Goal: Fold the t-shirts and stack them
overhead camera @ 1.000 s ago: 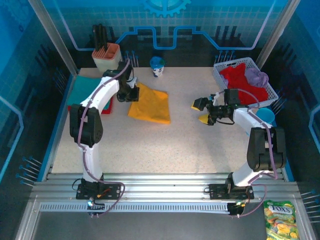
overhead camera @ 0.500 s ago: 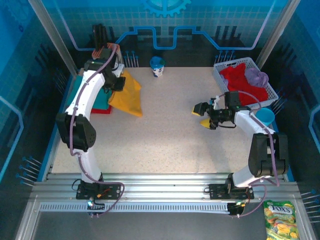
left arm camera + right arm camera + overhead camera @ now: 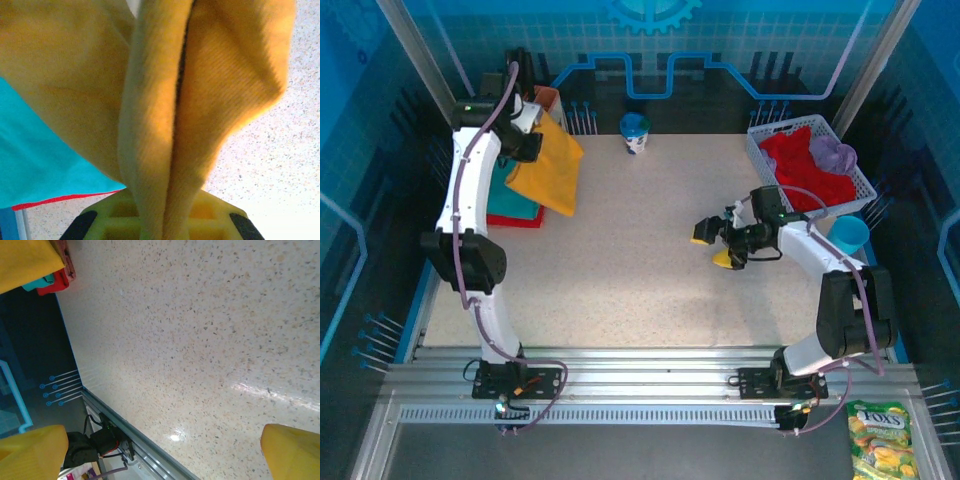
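Hanging folded from the left gripper [image 3: 527, 143], whose jaws pinch its upper edge, the mustard-yellow t-shirt [image 3: 550, 172] dangles over the teal t-shirt [image 3: 503, 203] and red t-shirt [image 3: 525, 221] stacked at the far-left corner of the table [image 3: 640, 290], apparently lifted clear for placing on top. Right gripper [image 3: 712, 245]: jaws wide, empty, mid-table.

Overhead camera looks down; close wrist cameras share table [image 3: 200, 340] and yellow t-shirt [image 3: 150, 100].
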